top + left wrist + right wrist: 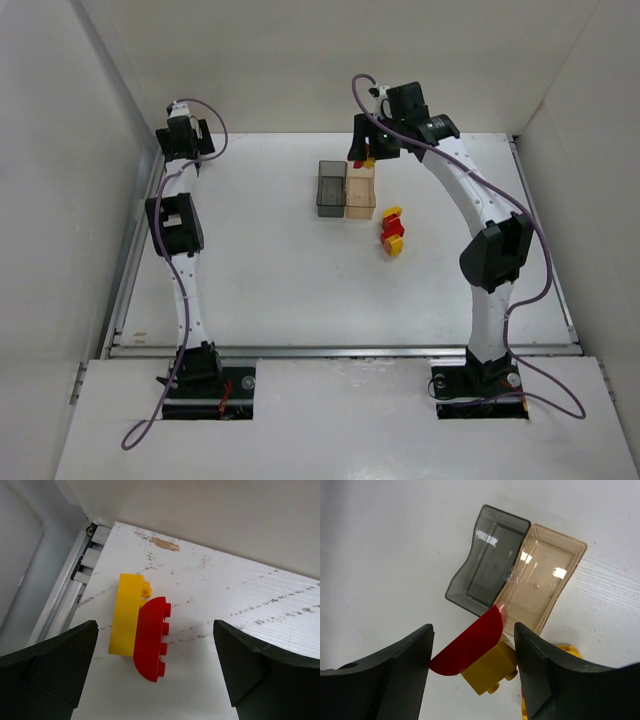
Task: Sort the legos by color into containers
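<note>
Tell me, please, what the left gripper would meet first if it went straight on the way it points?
Most likely the joined yellow brick and red brick on the table, framed between the left gripper's open fingers; which one it touches first I cannot tell.

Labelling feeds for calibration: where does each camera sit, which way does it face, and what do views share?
Top external: above and behind the bases, looking down on the table; left arm and right arm show.
Left wrist: on the left arm, facing down at a yellow-and-red brick pair beside the rail; open jaws frame it.
Right wrist: facing down on the grey bin and amber bin; its jaws grip a red-and-yellow piece.
Shared: top and right wrist both show the bins and that gripped piece.
</note>
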`<state>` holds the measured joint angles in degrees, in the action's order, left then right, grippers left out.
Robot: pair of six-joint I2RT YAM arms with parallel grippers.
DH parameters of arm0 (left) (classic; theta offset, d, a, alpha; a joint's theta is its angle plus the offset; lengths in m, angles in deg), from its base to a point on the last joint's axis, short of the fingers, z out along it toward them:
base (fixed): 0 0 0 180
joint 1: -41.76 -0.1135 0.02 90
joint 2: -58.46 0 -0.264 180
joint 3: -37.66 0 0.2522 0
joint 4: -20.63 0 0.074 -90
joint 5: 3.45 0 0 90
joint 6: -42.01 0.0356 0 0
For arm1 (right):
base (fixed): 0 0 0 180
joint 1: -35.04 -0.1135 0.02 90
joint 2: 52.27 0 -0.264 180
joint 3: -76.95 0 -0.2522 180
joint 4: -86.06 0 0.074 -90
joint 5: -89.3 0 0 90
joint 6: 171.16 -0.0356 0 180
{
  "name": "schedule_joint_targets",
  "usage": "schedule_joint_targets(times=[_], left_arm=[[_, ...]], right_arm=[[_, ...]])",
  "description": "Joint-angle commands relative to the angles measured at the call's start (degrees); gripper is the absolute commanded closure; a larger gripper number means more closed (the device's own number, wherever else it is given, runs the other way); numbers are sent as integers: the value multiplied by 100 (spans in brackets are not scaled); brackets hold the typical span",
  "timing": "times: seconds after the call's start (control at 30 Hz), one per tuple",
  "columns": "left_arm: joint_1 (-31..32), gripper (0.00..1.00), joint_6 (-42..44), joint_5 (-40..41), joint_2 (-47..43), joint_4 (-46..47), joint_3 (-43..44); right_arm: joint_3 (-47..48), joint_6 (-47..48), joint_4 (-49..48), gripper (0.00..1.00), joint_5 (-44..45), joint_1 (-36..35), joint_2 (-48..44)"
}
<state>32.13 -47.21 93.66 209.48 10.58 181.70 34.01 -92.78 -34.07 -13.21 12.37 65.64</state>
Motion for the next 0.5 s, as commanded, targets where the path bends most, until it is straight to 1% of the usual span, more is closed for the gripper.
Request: schedule_joint_targets(times=[0.0, 0.07, 0.1, 0.2, 0.23, 0.33, 0.4, 0.47], left_arm=[[-170, 1, -394, -288, 234, 70, 620], [-241, 1, -482, -447, 288, -10, 753], [-337, 1, -621, -700, 288, -10, 753], [-548, 1, -684, -1281, 288, -10, 753], [-601, 2, -684, -1483, 288, -10, 753], [-602, 12, -684, -1686, 288, -10, 753], [-602, 18, -527, -1687, 226, -72, 753], [-479, 21, -403, -1634, 226, -133, 753]], right_arm=[[457, -86, 109, 98, 91, -53, -110], [518, -139, 109, 98, 30, -53, -110], [519, -139, 109, 98, -23, -53, -110], [519, -192, 4, 97, -23, -53, -110], [519, -192, 4, 97, -23, -53, -162], [624, -192, -67, 97, -76, -53, -163], [624, -192, -120, 97, -76, -53, -163], [624, -192, -172, 97, -76, -53, -163]])
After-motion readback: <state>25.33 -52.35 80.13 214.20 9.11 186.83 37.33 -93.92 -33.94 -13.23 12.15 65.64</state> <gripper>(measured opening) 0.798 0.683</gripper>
